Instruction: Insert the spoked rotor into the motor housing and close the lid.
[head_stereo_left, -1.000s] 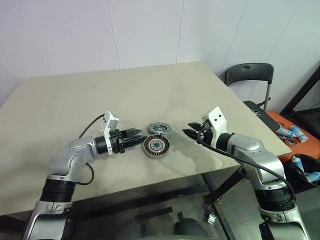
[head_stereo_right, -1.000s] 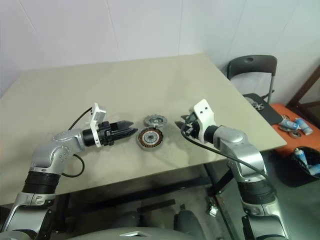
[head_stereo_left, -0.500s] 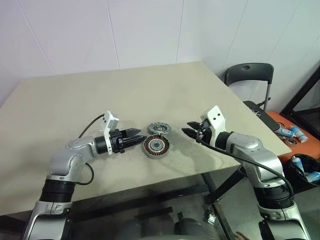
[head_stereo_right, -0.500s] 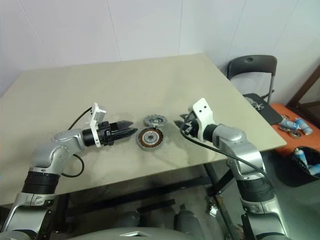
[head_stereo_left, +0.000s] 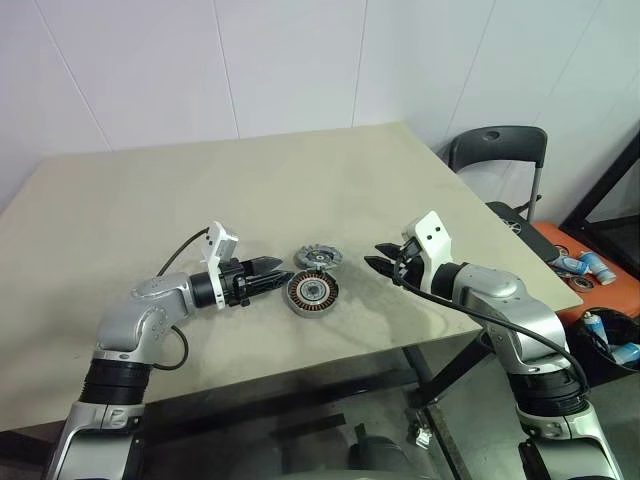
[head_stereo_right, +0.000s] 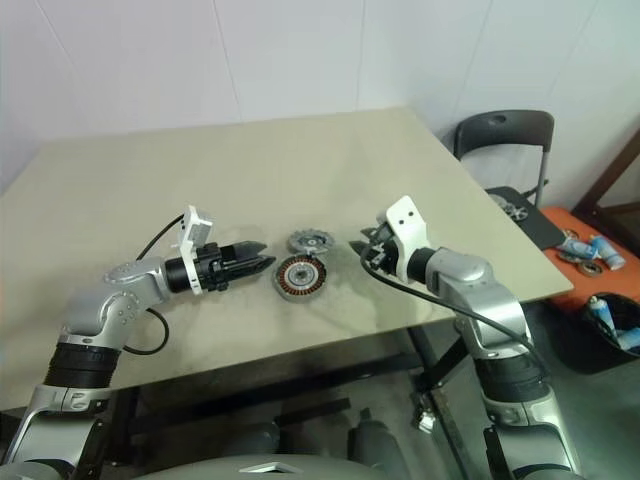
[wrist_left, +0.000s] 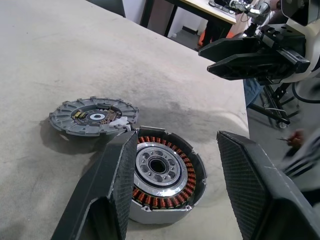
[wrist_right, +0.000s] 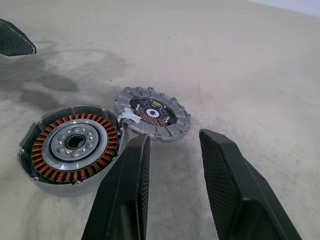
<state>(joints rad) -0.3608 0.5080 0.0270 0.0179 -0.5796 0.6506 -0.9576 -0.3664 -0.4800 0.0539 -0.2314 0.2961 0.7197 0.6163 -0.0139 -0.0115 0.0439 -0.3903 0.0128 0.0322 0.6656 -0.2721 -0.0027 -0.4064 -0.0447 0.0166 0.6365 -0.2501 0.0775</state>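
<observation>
Bright even light, soft shadows, sharp

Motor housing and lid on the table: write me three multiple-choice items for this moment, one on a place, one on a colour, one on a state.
1. Where does the lid lie?
A. flat on the table, beside the motor housing
B. on top of the housing
C. in a tool

2. What colour is the ring of windings in the housing?
A. blue
B. coppery-brown
C. white

3. How do the two tools stand?
A. left tool shut on the lid
B. right tool shut on the housing
C. both open and holding nothing

Key: 1 A, the lid lies flat on the table next to the housing; 2 B, the wrist views show copper coils around the silver centre; 3 C, each wrist view shows spread fingers with nothing between them.
</observation>
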